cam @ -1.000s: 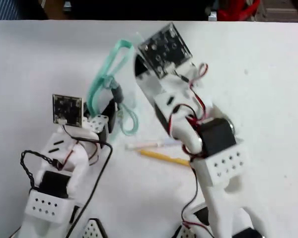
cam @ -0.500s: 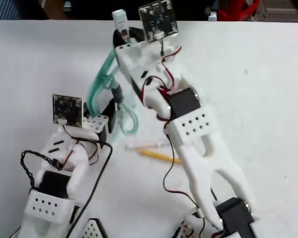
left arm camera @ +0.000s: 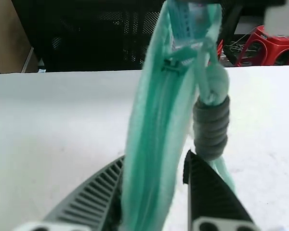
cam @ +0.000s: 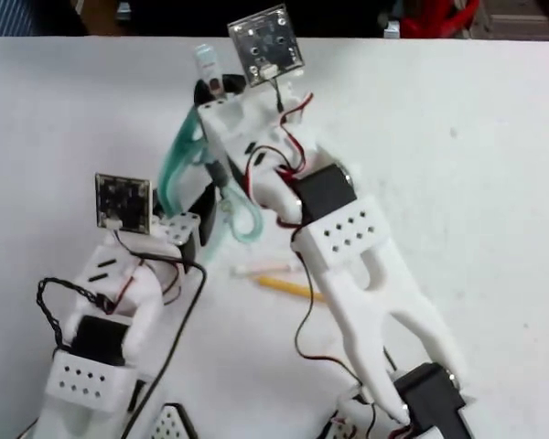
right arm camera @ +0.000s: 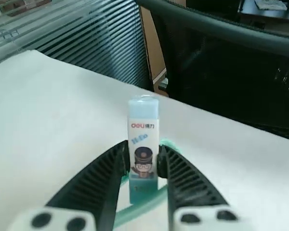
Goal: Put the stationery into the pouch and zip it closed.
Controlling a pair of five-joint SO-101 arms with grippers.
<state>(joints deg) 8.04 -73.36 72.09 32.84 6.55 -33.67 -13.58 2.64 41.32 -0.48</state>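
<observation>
– Green pouch from above?
– Held up at eleven o'clock of centre; pencil lying at its five o'clock.
– Left wrist?
– Left gripper clamped tight on that pouch.
– Right wrist?
– Right gripper narrowly parted, pinching eraser upright, pouch just behind.

White table, window blinds, red stools.

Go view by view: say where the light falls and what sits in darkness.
High view: white table evenly lit, only faint shadows beneath the right arm. Left wrist view: bright table, dark room behind the pouch. Right wrist view: eraser well lit against the white table, a dark chair beyond.
</observation>
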